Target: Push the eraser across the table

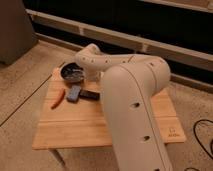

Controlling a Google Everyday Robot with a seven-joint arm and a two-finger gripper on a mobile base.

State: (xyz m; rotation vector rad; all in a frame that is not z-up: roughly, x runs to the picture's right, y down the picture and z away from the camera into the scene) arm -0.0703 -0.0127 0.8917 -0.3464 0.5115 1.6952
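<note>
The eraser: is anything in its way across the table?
Yes. The blue-grey block lies right beside the eraser, toward the carrot piece. The gripper hangs just behind it, nothing visible between them.

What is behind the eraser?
The pincer hangs right behind the eraser. A dark bowl sits farther back, to the left. The big arm hides the table just right of the eraser.

The surface is pale planked wood, smooth and matt. The arm has a cream shell like smooth plastic with a soft sheen; its jaws sit low by the greyish, faintly shiny bowl. The eraser is matt black. The floor is speckled.
</note>
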